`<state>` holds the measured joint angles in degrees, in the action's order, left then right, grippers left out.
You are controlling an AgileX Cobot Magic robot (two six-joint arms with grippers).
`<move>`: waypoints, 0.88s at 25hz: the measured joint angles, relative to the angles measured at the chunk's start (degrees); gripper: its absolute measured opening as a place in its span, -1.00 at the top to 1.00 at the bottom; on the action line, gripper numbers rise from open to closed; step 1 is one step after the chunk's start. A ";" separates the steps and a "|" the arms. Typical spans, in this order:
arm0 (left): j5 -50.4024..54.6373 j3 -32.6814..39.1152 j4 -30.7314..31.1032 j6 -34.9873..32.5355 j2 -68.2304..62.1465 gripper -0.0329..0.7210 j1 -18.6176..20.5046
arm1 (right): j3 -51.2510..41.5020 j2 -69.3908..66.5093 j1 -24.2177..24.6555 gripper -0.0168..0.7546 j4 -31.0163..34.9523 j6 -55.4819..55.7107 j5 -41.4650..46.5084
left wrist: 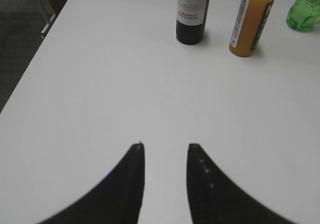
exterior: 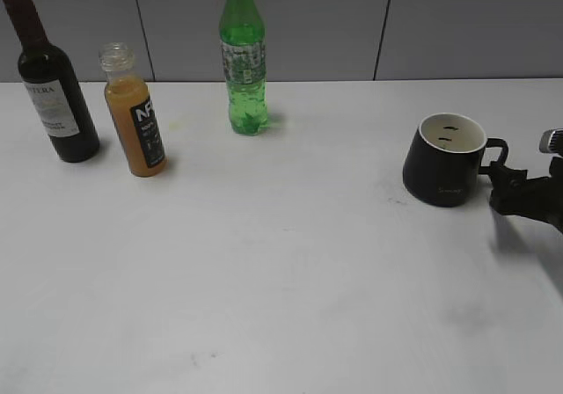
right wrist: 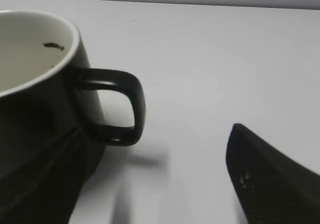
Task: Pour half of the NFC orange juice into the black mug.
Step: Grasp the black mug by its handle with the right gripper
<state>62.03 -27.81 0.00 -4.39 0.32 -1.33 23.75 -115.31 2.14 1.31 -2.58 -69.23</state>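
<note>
The NFC orange juice [exterior: 136,121], a capless clear bottle with a black label, stands upright at the back left; the left wrist view shows it far ahead [left wrist: 252,19]. The black mug [exterior: 444,161] with a white inside stands at the right, its handle pointing right. My right gripper [exterior: 503,172] is open at table height beside that handle. In the right wrist view the mug [right wrist: 30,109] fills the left, and its handle lies between the spread jaws [right wrist: 157,131] without being gripped. My left gripper [left wrist: 165,145] is open and empty above bare table, well short of the juice.
A dark wine bottle [exterior: 48,82] stands left of the juice, and a tall green soda bottle [exterior: 243,55] stands at the back centre. The white table [exterior: 281,280] ends at a grey wall. Its left edge shows in the left wrist view [left wrist: 30,69].
</note>
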 joint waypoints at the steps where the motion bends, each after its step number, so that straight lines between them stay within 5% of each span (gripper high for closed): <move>1: 0.00 0.00 0.00 0.00 0.00 0.29 0.00 | 0.32 -0.37 0.35 -0.75 -0.27 0.00 0.00; 22: 0.00 0.00 0.00 0.00 0.00 0.29 0.00 | 7.43 -5.32 1.01 -0.72 -2.76 0.00 -0.05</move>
<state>62.03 -27.81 0.00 -4.39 0.32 -1.33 31.18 -120.63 3.14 -1.45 -2.58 -69.29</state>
